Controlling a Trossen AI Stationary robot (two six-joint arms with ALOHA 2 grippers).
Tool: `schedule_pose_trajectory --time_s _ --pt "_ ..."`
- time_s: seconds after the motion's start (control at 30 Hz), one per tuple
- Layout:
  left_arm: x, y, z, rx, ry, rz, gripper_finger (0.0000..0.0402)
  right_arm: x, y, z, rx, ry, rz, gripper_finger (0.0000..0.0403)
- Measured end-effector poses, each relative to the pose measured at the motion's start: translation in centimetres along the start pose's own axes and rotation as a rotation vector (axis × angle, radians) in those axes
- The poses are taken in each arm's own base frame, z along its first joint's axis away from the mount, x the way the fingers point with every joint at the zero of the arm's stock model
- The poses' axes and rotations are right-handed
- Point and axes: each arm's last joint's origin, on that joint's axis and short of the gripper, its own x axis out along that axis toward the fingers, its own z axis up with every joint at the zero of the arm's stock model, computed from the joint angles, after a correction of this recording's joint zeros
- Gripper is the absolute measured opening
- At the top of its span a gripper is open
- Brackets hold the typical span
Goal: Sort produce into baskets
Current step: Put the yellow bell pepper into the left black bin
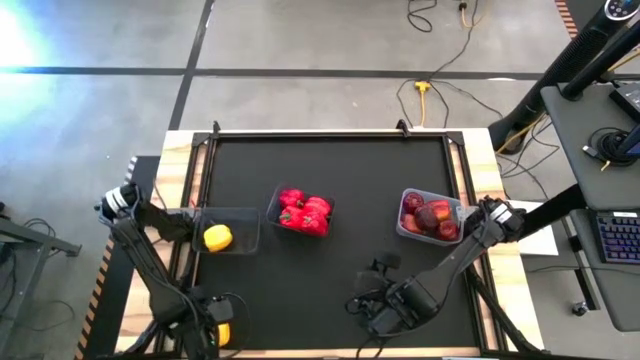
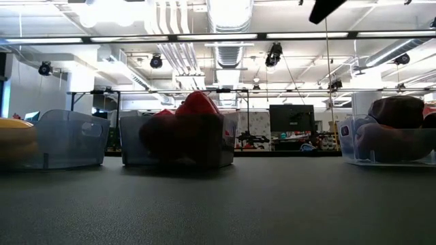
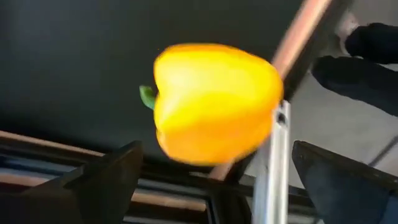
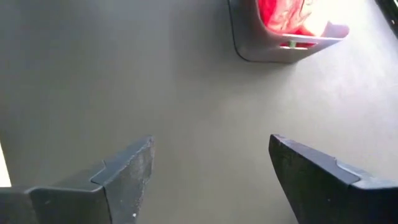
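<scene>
From above, three clear baskets sit in a row across the black table [image 1: 330, 290]. The left basket [image 1: 246, 216] holds one yellow pepper [image 1: 218, 237]. The middle basket [image 1: 272, 205] is heaped with red peppers [image 1: 305, 212]. The right basket [image 1: 408, 197] holds dark maroon apples [image 1: 430, 217] and a brighter orange-red fruit [image 1: 440, 207]. The left gripper [image 1: 222, 334] is at the table's near left corner with a second yellow pepper [image 1: 223, 333] at its tip. The right gripper [image 1: 385, 264] hangs over bare mat near the front, between the middle and right baskets.

At table height, the three baskets stand in line: the yellow pepper [image 2: 15, 136] at far left, the red peppers [image 2: 194, 116] piled above the middle rim, the apples [image 2: 395, 116] at right.

In the left wrist view, the second yellow pepper [image 3: 214, 102] fills the frame ahead of the two dark fingers [image 3: 112, 180], which stand wide apart; it seems to be loose rather than gripped, though blur makes contact hard to judge.

In the right wrist view, the fingers [image 4: 124, 174] are spread wide with nothing between them over bare mat, and the middle basket [image 4: 249, 53] with red peppers [image 4: 286, 15] lies beyond.
</scene>
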Motion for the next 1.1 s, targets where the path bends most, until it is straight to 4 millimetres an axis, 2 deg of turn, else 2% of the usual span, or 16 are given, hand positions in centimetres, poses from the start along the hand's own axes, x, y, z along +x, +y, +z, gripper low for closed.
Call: schedule_pose_trajectory --time_s 0.27,0.57,0.67,0.77,0.83,0.9,0.97,1.1 --pt "1.9 -0.4 0.6 -0.013 -0.005 0.058 0.0388 -0.3 0.2 -0.6 -0.024 0.008 -0.005 0.0334" --pt "5.4 -0.4 1.6 -0.014 -0.026 0.186 0.0388 -0.2 0.1 -0.6 -0.038 0.014 -0.013 0.0338" --pt "6.0 -0.4 1.7 0.009 -0.020 0.205 0.0373 -0.2 0.1 -0.6 -0.064 0.014 -0.013 0.0338" --pt "6.0 -0.4 1.8 0.010 -0.024 0.210 0.0342 -0.2 0.1 -0.7 -0.090 0.016 -0.014 0.0336" --pt "5.6 -0.2 1.8 0.006 -0.026 0.208 0.0322 -0.2 0.1 -0.7 -0.099 0.019 -0.012 0.0334" --pt "4.5 0.1 1.8 0.002 -0.046 0.207 0.0322 -0.2 0.1 -0.7 -0.103 0.031 -0.006 0.0332" --pt "2.4 0.4 1.8 -0.003 -0.094 0.215 0.0322 -0.2 0.0 -0.7 -0.104 0.036 -0.003 0.0329" --pt "-3.1 1.7 2.3 -0.008 -0.283 0.295 0.0322 -0.2 0.0 -0.6 -0.122 0.038 -0.003 0.0327"
